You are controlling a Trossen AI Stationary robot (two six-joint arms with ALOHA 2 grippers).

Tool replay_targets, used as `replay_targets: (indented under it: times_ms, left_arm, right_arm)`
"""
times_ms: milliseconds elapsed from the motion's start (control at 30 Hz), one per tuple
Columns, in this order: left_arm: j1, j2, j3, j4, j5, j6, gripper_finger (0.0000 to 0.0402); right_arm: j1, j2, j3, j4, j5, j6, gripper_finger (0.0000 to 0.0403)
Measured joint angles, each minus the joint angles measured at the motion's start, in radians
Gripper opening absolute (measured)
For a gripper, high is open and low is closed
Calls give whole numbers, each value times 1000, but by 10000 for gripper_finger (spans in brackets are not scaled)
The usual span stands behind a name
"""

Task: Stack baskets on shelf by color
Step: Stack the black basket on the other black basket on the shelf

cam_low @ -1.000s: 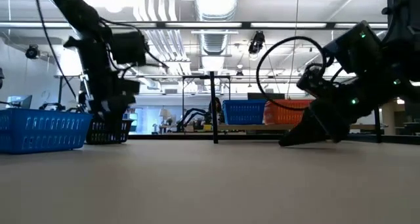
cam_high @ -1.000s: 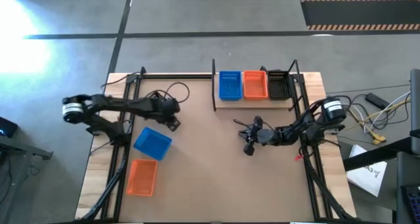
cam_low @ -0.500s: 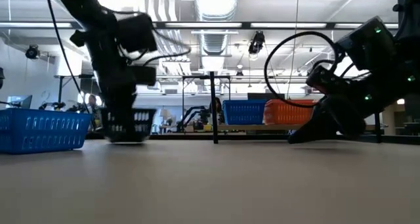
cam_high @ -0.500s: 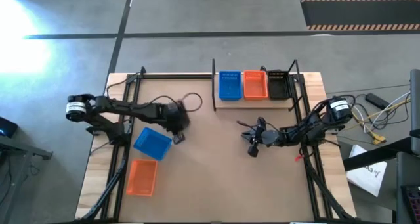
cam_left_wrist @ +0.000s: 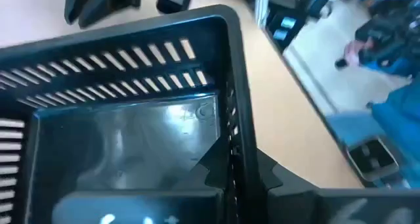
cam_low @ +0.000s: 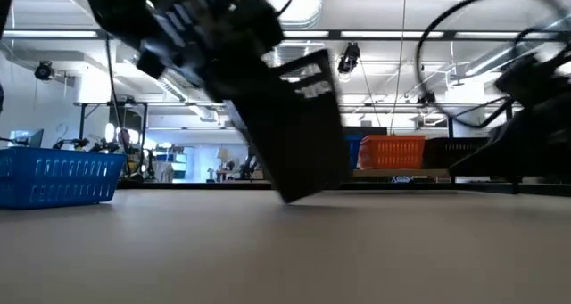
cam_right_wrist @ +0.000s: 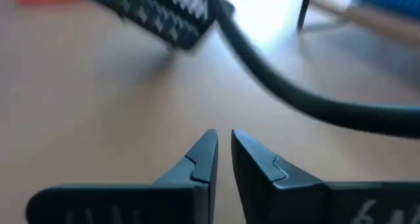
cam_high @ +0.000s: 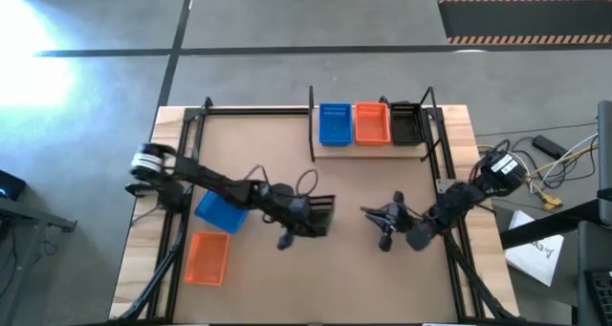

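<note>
My left gripper is over the table's middle, shut on a black basket, which looks large and tilted in the low view. My right gripper hovers just to its right, fingers a narrow gap apart with nothing between them. The shelf stands at the far right and carries a blue basket, an orange basket and a black basket side by side. A blue basket and an orange basket rest on their bases at the near left. My left gripper holds the black basket by one side wall at its rim, one finger inside the basket and one outside. The basket hangs tilted, one corner lowest. Whether that corner touches the table I cannot tell.
Black frame rails run along the table's left and right sides. A dark cable crosses in front of my right gripper. Bare tabletop lies between the arms and the near edge.
My left gripper has taken hold of the black basket at the far left and carried it toward the table's right and near edges. The basket, standing flat before, now hangs tilted. My right gripper has moved a little toward the near edge and to the right.
</note>
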Motion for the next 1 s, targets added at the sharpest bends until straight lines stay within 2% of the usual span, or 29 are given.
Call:
replay_targets:
  times_ms: [133, 233, 400, 533, 733, 900, 1000]
  left_arm:
    - [6, 143, 91, 141, 9, 1, 0]
    - [14, 228, 177, 150, 8, 23, 0]
    - [34, 347, 331, 141, 9, 38, 1]
    - [46, 426, 439, 63, 14, 88, 23]
    - [48, 488, 563, -73, 17, 176, 107]
    - [48, 455, 570, -118, 18, 214, 176]
    - [56, 386, 555, -194, 17, 246, 198]
  right_arm:
    - [168, 0, 4, -1, 181, 63, 38]
    - [257, 0, 9, -1, 269, 103, 38]
    - [332, 0, 44, -2, 325, 104, 38]
    - [356, 0, 86, -37, 334, 98, 38]
    - [393, 0, 149, -118, 328, 99, 38]
    - [401, 0, 169, -137, 228, 176, 38]
    - [383, 0, 182, -136, 195, 218, 38]
